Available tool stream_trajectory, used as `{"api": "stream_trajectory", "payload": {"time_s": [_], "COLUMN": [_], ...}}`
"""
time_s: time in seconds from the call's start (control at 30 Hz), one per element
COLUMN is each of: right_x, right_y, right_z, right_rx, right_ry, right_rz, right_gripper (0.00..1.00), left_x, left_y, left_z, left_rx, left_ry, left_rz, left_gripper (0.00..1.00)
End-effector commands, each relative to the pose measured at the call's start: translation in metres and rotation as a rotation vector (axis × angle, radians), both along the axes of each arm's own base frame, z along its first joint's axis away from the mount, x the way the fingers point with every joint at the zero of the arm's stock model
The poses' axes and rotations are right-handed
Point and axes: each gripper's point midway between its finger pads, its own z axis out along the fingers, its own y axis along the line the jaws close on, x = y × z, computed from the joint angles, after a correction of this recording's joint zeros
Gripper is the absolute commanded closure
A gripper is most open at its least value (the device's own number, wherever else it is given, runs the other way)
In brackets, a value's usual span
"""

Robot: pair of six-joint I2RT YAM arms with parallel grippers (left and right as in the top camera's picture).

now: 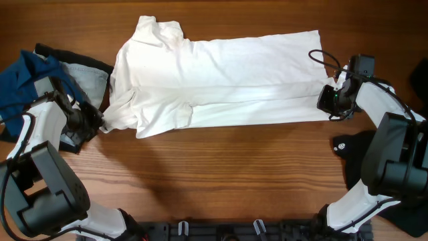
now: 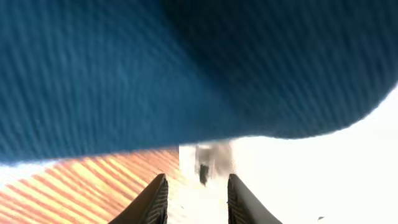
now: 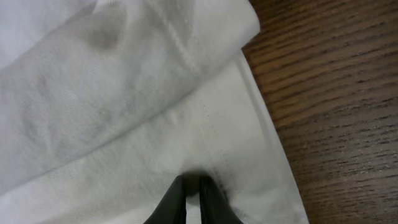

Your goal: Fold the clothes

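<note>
**Table** [image 1: 221,184]: 1, wooden, carrying every item.

**White T-shirt** [image 1: 221,80]: 1. It is lying flat across the far middle of the table. Its long axis is running side to side, with collar and sleeves toward the left and the hem toward the right. A lengthwise crease is showing, so I judge it to be part-folded.

**Arms:** 2. The left arm [image 1: 40,181] is reaching to the sleeve end and the right arm [image 1: 394,150] to the hem end. Each is the nearer arm for its own end.

**Other clothes:** 3 counted. 1 blue garment [image 1: 20,80] and 1 pale grey garment [image 1: 90,79] are lying bunched at the far left. 1 black garment [image 1: 358,157] is lying at the right, apart from the shirt.

**Claws:** 2.
- The right claw [image 1: 329,100] is pinching together on the hem's near corner, and the cloth is puckering at its tips. The whole shirt is stretching away from it leftward.
- The left claw [image 1: 99,124] is sitting at the sleeve tip, with the shirt lying to its right. White cloth is showing between its fingers [image 2: 155,199] in a blurred wrist view. I cannot tell whether it is gripping.

**Judgement:** any coming fold is depending on a firm hold at both ends of the long axis.
</note>
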Motion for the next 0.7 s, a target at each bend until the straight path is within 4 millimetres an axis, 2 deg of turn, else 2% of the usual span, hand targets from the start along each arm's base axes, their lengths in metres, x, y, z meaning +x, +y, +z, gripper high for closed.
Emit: {"api": "stream_trajectory", "payload": {"time_s": [0.0, 0.03, 0.07, 0.1, 0.13, 0.17, 0.27, 0.3, 0.33, 0.37, 0.4, 0.5, 0.53, 0.57, 0.6, 0.63, 0.67], "right_x": [-0.027, -0.027, -0.027, -0.027, -0.028, -0.028, -0.028, -0.029, -0.029, -0.029, -0.029, -0.029, -0.029, -0.029, -0.029, -0.029, -0.029], "right_y": [0.003, 0.003, 0.003, 0.003, 0.003, 0.003, 0.003, 0.003, 0.003, 0.003, 0.003, 0.003, 0.003, 0.003, 0.003, 0.003, 0.003], "right_z": [-0.037, -0.038, -0.037, -0.037, -0.038, -0.038, -0.038, -0.038, -0.038, -0.038, -0.038, -0.038, -0.038, -0.038, -0.038, -0.038, -0.038], "right_rx": [-0.003, -0.003, -0.003, -0.003, -0.002, -0.002, -0.001, -0.002, -0.002, -0.001, -0.001, -0.001, -0.001, -0.001, -0.001, -0.001, -0.001], "right_ry": [0.129, 0.129, 0.129, 0.129, 0.133, 0.134, 0.134, 0.135, 0.135, 0.136, 0.136, 0.136, 0.136, 0.136, 0.136, 0.136, 0.136], "right_rz": [0.000, 0.000, 0.000, 0.000, 0.001, 0.000, 0.001, 0.001, 0.000, 0.001, 0.000, 0.001, 0.000, 0.000, 0.000, 0.001, 0.001], "right_gripper": [0.90, 0.90, 0.90, 0.90, 0.90, 0.90, 0.90, 0.90, 0.90, 0.90, 0.91, 0.90, 0.90, 0.90, 0.90, 0.90, 0.90], "left_x": [0.018, 0.026, 0.037, 0.043, 0.047, 0.044, 0.031, 0.028, 0.030, 0.031, 0.032, 0.041, 0.043, 0.043, 0.044, 0.046, 0.050], "left_y": [-0.007, -0.016, -0.043, -0.063, -0.102, -0.116, -0.121, -0.121, -0.121, -0.121, -0.121, -0.120, -0.120, -0.120, -0.120, -0.120, -0.121], "left_z": [0.057, 0.078, 0.094, 0.094, 0.074, 0.050, -0.005, -0.015, -0.015, -0.014, -0.014, -0.002, 0.003, 0.003, 0.004, 0.004, 0.005], "left_rx": [0.055, 0.085, 0.102, 0.095, 0.061, 0.032, -0.025, -0.031, -0.029, -0.028, -0.027, -0.017, -0.012, -0.012, -0.011, -0.008, -0.008], "left_ry": [-0.183, -0.255, -0.320, -0.329, -0.284, -0.211, -0.032, -0.005, -0.011, -0.017, -0.022, -0.061, -0.075, -0.076, -0.080, -0.090, -0.108], "left_rz": [-0.061, -0.107, -0.199, -0.259, -0.368, -0.405, -0.383, -0.383, -0.383, -0.383, -0.384, -0.388, -0.388, -0.388, -0.388, -0.388, -0.389], "left_gripper": [0.58, 0.52, 0.45, 0.45, 0.44, 0.44, 0.44, 0.44, 0.51, 0.75, 0.95, 0.94, 0.78, 0.71, 0.73, 0.88, 0.96]}}
